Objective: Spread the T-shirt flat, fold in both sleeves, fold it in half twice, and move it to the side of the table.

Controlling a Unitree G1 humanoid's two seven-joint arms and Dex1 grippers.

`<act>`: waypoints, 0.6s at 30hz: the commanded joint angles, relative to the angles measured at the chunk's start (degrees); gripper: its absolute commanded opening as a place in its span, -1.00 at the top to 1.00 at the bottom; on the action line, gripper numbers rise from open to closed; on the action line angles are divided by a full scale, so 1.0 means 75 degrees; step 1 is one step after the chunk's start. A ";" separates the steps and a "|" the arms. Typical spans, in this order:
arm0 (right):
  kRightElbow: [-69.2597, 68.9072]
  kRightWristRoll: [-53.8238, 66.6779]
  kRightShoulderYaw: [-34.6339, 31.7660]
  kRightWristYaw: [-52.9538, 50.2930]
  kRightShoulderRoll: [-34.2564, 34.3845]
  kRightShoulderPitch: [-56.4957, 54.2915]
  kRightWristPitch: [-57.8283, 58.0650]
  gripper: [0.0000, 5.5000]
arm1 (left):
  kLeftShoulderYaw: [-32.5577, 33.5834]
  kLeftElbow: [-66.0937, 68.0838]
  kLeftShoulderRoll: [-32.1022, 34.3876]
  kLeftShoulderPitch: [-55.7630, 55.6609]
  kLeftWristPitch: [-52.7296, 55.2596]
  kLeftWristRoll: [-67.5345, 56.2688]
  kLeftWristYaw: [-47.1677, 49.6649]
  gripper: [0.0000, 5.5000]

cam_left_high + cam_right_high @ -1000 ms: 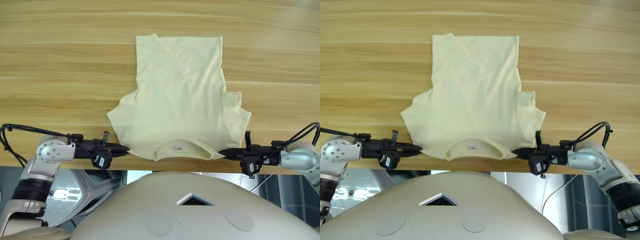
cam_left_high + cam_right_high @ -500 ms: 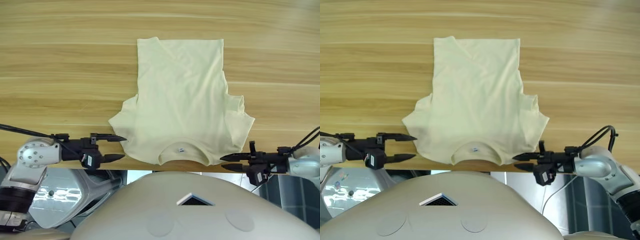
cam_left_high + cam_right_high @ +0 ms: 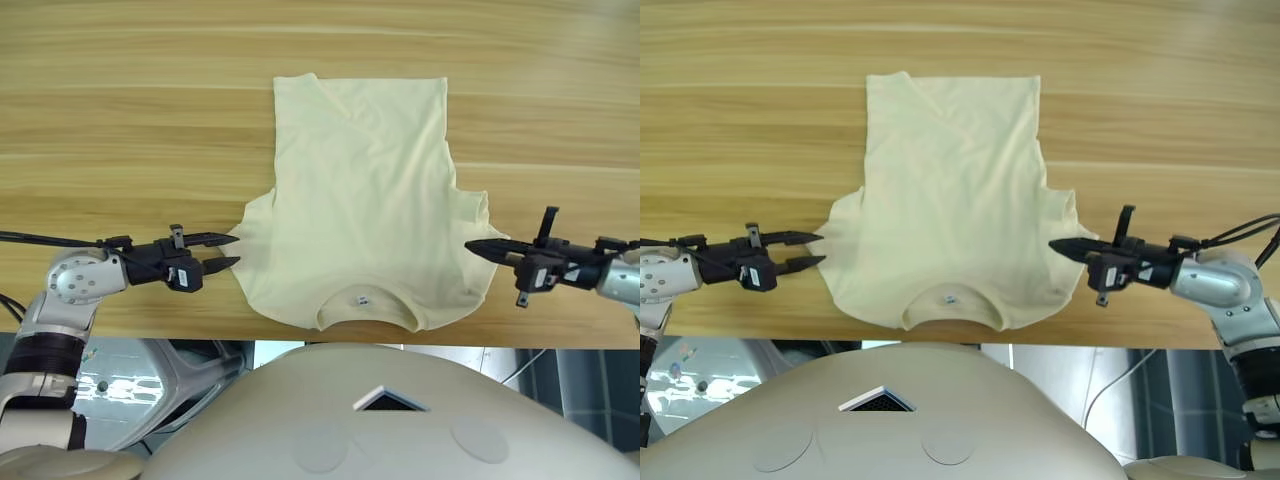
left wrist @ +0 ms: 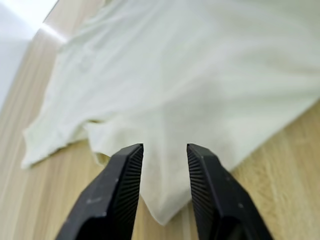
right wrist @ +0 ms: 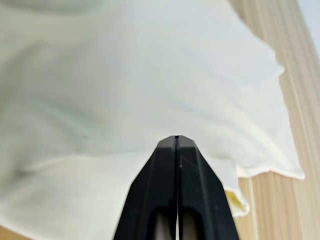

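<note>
Left jaws are released, spread on either side of the tip of the T-shirt (image 3: pixel 365 180) at its left sleeve (image 3: pixel 258 220), right at the cloth's edge. Right jaws are clenched tip to tip over the edge of the right sleeve (image 3: pixel 478 225); can't tell if any cloth is pinched. Shirt's pale yellow, lying on the wooden tabletop (image 3: pixel 120 120) about mid-width, collar (image 3: pixel 366 305) by the near edge, hem toward the far side, both sleeves sticking out and a bit wrinkled.
</note>
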 commanded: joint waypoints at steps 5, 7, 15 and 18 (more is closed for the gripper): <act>0.0459 -0.0917 0.0010 -0.0296 0.0312 -0.0340 0.0142 1.00 | -0.0696 0.0924 -0.0100 -0.0537 -0.0374 0.1413 0.0845 0.81; 0.0597 -0.1069 0.0023 -0.0318 0.0316 -0.0352 0.0125 1.00 | -0.0863 0.0980 -0.0071 -0.0555 -0.0397 0.1553 0.0980 0.92; 0.0859 -0.1221 -0.0036 -0.0376 0.0292 -0.0379 0.0141 1.00 | -0.1158 0.0667 0.0352 -0.0453 -0.0158 0.1514 0.1147 0.98; 0.1170 -0.1432 -0.0005 -0.0440 0.0275 -0.0446 0.0197 1.00 | -0.1128 0.0146 0.0647 -0.0196 0.0081 0.1419 0.1131 0.98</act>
